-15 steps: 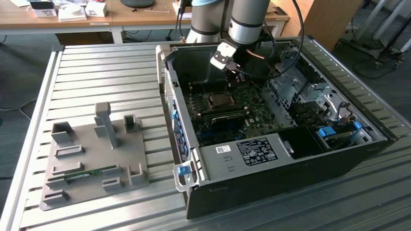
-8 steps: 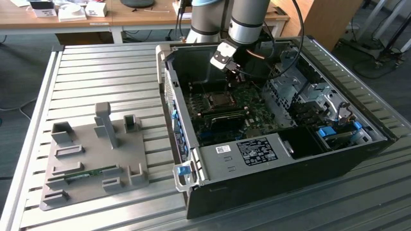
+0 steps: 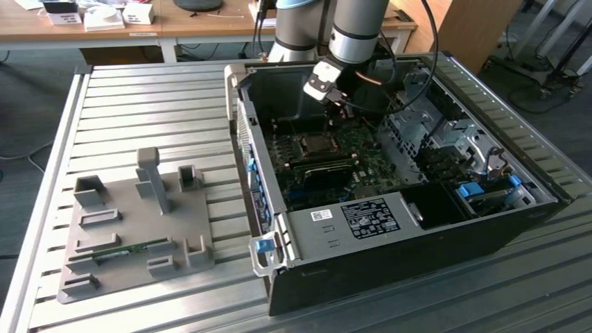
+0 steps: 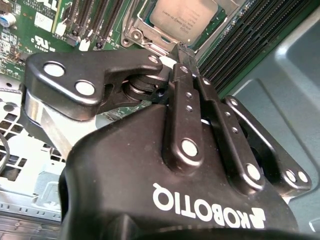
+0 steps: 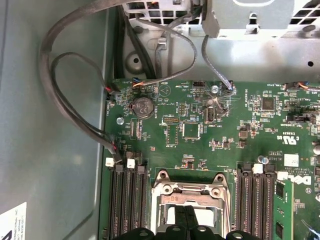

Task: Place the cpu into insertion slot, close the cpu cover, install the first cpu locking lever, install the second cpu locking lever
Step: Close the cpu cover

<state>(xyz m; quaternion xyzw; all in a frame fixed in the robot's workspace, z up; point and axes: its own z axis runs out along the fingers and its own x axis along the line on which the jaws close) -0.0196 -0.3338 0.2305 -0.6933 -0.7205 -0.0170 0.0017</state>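
Observation:
The insertion slot (image 3: 320,143) sits in the green motherboard inside the open computer case. The cpu (image 4: 184,17) lies in it with its pale silver face up. The silver cpu cover (image 5: 190,191) lies flat around the chip, and the cpu's face (image 5: 207,216) shows through its cut-out. My gripper (image 3: 340,109) hangs just above the socket's edge. Its black fingers are shut together with nothing between them, seen in both wrist views (image 4: 181,47) (image 5: 186,214). I cannot tell how the locking levers stand.
Long black memory slots (image 5: 127,200) flank the socket on both sides. Grey cables (image 5: 75,100) loop along the case wall. A metal drive cage (image 3: 425,132) stands at the exterior view's right. A grey fixture tray (image 3: 138,229) lies on the slatted table beside the case.

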